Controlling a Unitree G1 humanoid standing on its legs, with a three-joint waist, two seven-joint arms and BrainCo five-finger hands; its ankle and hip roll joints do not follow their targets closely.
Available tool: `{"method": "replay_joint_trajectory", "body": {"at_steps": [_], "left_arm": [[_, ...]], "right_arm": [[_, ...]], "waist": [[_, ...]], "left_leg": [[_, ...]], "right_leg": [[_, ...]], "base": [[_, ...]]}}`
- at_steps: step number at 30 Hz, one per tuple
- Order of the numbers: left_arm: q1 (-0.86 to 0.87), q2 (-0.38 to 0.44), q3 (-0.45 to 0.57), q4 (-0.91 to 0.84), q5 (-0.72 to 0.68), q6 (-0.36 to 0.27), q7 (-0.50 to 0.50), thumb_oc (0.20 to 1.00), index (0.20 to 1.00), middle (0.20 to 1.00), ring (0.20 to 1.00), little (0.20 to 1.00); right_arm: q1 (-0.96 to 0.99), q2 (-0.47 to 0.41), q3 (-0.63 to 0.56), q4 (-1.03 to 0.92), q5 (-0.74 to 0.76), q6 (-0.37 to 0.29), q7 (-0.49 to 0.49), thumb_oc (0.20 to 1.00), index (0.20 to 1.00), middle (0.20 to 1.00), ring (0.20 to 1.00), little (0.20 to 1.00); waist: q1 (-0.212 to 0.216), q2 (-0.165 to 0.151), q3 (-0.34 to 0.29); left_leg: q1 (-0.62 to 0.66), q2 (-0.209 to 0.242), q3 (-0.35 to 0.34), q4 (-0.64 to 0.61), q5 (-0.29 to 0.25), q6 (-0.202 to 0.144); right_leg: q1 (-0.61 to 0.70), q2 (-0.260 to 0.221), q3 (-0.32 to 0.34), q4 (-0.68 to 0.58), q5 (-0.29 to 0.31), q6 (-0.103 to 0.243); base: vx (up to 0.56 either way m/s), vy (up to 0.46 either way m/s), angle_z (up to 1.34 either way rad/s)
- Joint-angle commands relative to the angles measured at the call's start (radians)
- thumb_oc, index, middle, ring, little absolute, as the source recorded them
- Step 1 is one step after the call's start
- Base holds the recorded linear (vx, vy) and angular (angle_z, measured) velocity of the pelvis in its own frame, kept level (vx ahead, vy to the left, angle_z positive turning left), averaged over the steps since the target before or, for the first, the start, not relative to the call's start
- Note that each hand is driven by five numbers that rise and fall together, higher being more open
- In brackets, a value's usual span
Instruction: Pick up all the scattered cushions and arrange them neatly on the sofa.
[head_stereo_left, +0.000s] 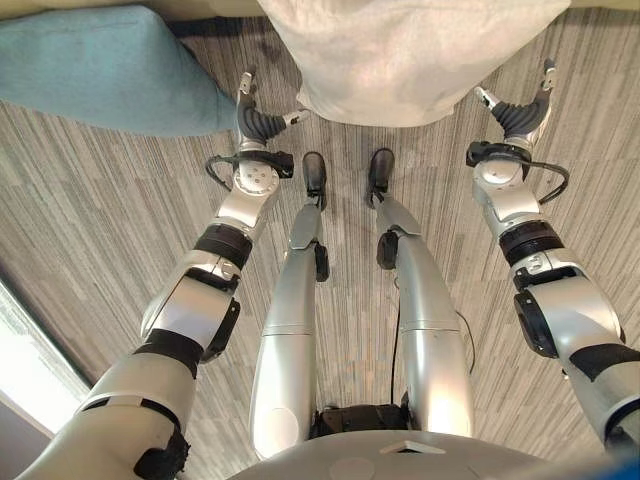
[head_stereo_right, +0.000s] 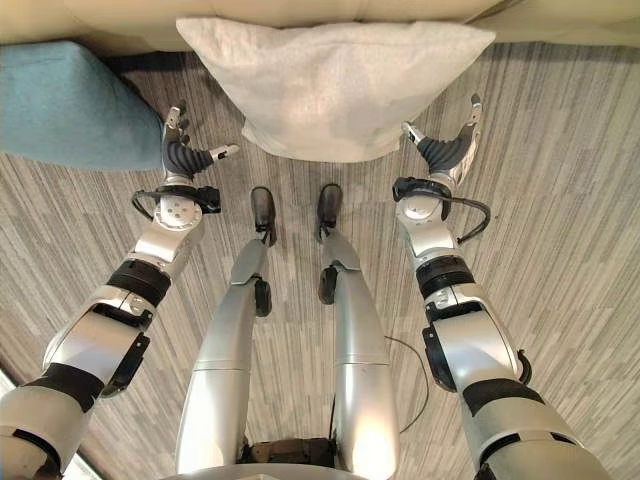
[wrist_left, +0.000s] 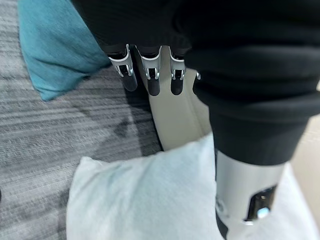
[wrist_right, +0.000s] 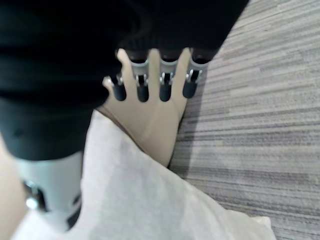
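A white cushion (head_stereo_right: 335, 85) rests on the carpet and leans against the beige sofa front (head_stereo_right: 300, 12), straight ahead. My left hand (head_stereo_right: 183, 155) is open just off its left corner, thumb pointing at the cloth. On the other side my right hand (head_stereo_right: 445, 150) is open too, thumb near the cushion's right corner. A teal cushion (head_stereo_right: 70, 105) lies on the floor at the far left, beside my left hand. The left wrist view has straight fingers (wrist_left: 150, 75) above the white cushion (wrist_left: 150, 200) and the teal cushion (wrist_left: 55, 50). In the right wrist view, straight fingers (wrist_right: 155, 80) hover by the white cushion (wrist_right: 150, 200).
Grey striped carpet (head_stereo_right: 560, 200) spreads to the right and behind the hands. The sofa's base (wrist_left: 175, 115) runs along the far edge of the floor. A pale strip (head_stereo_left: 25, 370) shows at the lower left.
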Motion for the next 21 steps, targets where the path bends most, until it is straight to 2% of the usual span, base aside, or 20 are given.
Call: {"method": "replay_joint_trajectory", "body": {"at_steps": [1,7,12,17,21], "left_arm": [[0.13,-0.031,0.02,-0.034,0.003,-0.04,0.05,1.0,1.0,1.0,1.0,1.0],[0.026,-0.004,-0.005,-0.002,-0.028,-0.035,0.042,1.0,1.0,1.0,1.0,1.0],[-0.149,0.023,-0.07,0.035,-0.048,-0.026,0.034,1.0,1.0,1.0,1.0,1.0],[-0.286,-0.009,-0.13,0.076,-0.087,-0.025,0.025,1.0,1.0,1.0,1.0,1.0],[-0.361,-0.049,-0.166,0.107,-0.13,-0.021,0.011,1.0,1.0,1.0,1.0,1.0]], "right_arm": [[0.146,-0.013,0.027,-0.021,-0.021,-0.023,-0.057,1.0,1.0,1.0,1.0,1.0],[0.028,-0.039,0.058,0.031,0.054,-0.035,-0.022,1.0,1.0,1.0,1.0,1.0],[-0.129,-0.071,0.113,0.093,0.111,-0.032,-0.015,1.0,1.0,1.0,1.0,1.0],[-0.251,-0.057,0.196,0.126,0.169,-0.042,0.017,1.0,1.0,1.0,1.0,1.0],[-0.317,-0.013,0.263,0.132,0.204,-0.045,0.047,1.0,1.0,1.0,1.0,1.0]], "waist": [[-0.013,0.028,-0.204],[-0.019,0.031,-0.205],[-0.024,0.038,-0.176],[-0.023,0.041,-0.169],[-0.023,0.038,-0.162]], "left_leg": [[-0.061,0.052,-0.076,0.09,-0.159,-0.05],[-0.141,0.056,-0.091,0.102,-0.153,-0.054],[-0.231,0.065,-0.104,0.12,-0.142,-0.057],[-0.298,0.064,-0.114,0.137,-0.133,-0.06],[-0.349,0.062,-0.119,0.165,-0.133,-0.059]], "right_leg": [[0.029,-0.091,0.014,-0.088,0.009,0.188],[-0.05,-0.087,0.013,-0.066,0.008,0.189],[-0.14,-0.085,0.008,-0.031,0.004,0.192],[-0.207,-0.08,0.007,-0.009,0.003,0.192],[-0.251,-0.074,0.005,0.007,0.008,0.191]], "base": [[0.03,-0.082,0.03],[0.01,-0.047,0.03],[0.01,-0.048,0.06],[0.01,-0.055,0.04],[0.0,-0.017,0.01]]}}
